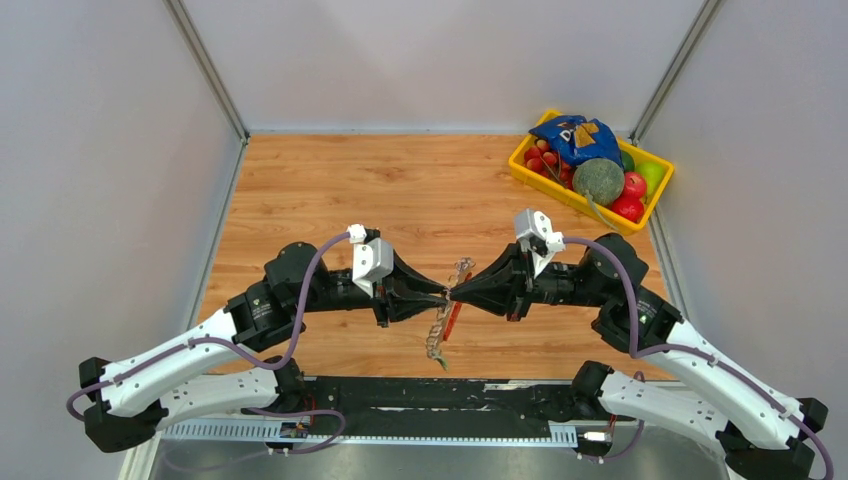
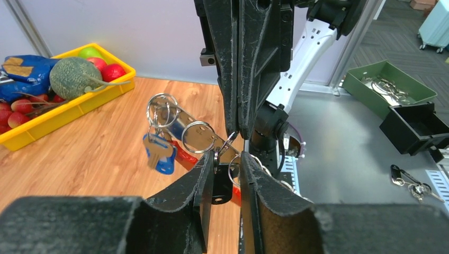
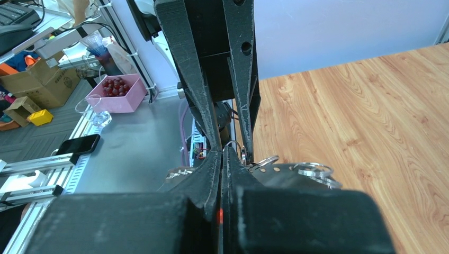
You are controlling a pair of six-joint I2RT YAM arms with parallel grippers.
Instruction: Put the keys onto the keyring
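My two grippers meet tip to tip above the middle of the wooden table. The left gripper [image 1: 440, 294] [image 2: 227, 156] has its jaws a narrow gap apart, with the black-headed key [image 2: 222, 188] between them against the left finger. A small silver ring [image 2: 233, 168] sits at the tips. The right gripper [image 1: 458, 294] [image 3: 222, 151] is shut, with a thin ring of the keyring [image 3: 235, 147] sticking out at its tips. The grey strap [image 1: 440, 330] with its red strip hangs well above the table. The blue-headed key [image 2: 159, 154] hangs on a ring of the strap.
A yellow bin [image 1: 527, 163] with fruit and a blue bag stands at the back right. Off the table I see a green tray [image 2: 389, 84], a black box [image 2: 418, 127], a pink box [image 3: 114, 92] and a phone [image 3: 79, 143].
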